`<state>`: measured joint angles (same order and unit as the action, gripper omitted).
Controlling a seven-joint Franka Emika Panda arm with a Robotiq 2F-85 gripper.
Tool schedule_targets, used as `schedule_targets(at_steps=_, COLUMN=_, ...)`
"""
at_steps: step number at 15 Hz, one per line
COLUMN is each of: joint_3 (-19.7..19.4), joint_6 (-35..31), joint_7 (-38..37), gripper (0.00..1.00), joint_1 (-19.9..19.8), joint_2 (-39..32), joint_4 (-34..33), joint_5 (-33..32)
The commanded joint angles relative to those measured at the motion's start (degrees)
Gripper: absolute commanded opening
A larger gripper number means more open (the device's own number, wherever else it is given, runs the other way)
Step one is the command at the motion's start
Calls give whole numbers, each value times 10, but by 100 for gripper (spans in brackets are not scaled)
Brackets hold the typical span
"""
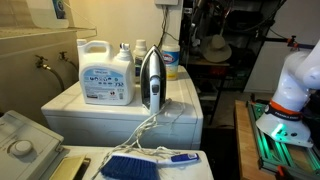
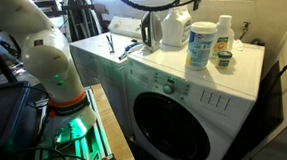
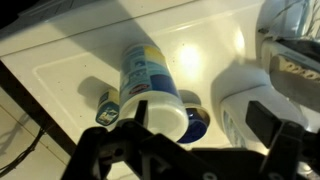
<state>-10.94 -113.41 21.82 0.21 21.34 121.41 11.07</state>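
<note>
One canister [image 2: 200, 45] upright, axis vert., below gripper [image 3: 200, 128].

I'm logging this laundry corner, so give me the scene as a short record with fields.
surface: washer, white top
tool: tool, open, over the canister, gripping nothing
nearest thing: canister, upright, white lid, blue and yellow label
beside it: jar, small, blue
also on top: jug, white; iron, standing on end
in front: brush, blue
</note>
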Motion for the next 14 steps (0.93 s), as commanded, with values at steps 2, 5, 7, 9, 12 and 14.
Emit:
schedule_targets(at_steps=2, joint_3=-55, joint_6=-54, joint_7=32, gripper=100, joint_1=-14, joint_2=-52, joint_4=-29, joint_5=108)
schedule_targets(at_steps=5, joint_3=-73, joint_6=-94, joint_7=65, gripper=100, joint_1=-13, joint_2=-85, joint_4=-37, joint_5=200)
schedule_targets(at_steps=7, joint_3=-74, joint_6=-102, joint_7=85, gripper=100, joint_1=-14, joint_2=-107, joint_4=-46, joint_5=255)
schedule_targets(at_steps=9, joint_3=-68, joint_6=-100, joint_7=92, gripper=100, joint_1=-23, joint_2=-132, joint_4=-56, joint_5=292)
schedule_targets(at_steps=12, joint_3=-58, joint_6=-90, joint_7=102, gripper=100, joint_1=-34, joint_2=-168, joint_4=-76, joint_5=330)
schedule_targets(at_steps=14, joint_3=-51, joint_6=-84, joint_7=113, gripper=100, joint_1=-44, joint_2=-187, joint_4=-88, joint_5=345)
